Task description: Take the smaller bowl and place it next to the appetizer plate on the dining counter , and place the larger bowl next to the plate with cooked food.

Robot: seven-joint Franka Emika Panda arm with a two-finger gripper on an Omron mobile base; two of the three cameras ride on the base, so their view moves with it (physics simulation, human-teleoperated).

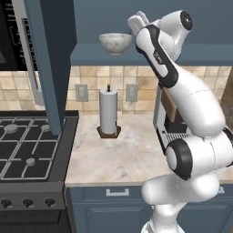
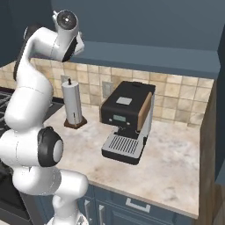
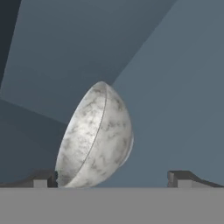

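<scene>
The smaller bowl (image 1: 115, 42), deep and grey-white marbled, stands on a blue cabinet shelf (image 1: 91, 55) above the counter. My gripper (image 1: 134, 26) is raised to shelf height, just right of the bowl. In the hand view the smaller bowl (image 3: 94, 138) looks tilted and sits close in front, toward the left fingertip (image 3: 42, 180). The gripper (image 3: 113, 180) is open, its two tips wide apart with nothing held. From the right base view the hand (image 2: 78, 44) reaches toward the cabinet, and the bowl is hidden there.
Below the shelf a paper towel roll (image 1: 108, 111) stands on the marble counter (image 1: 118, 154). A black coffee machine (image 2: 127, 118) sits at the counter's right. A gas stove (image 1: 27, 145) lies left. An open blue cabinet door (image 1: 50, 63) hangs left of the shelf.
</scene>
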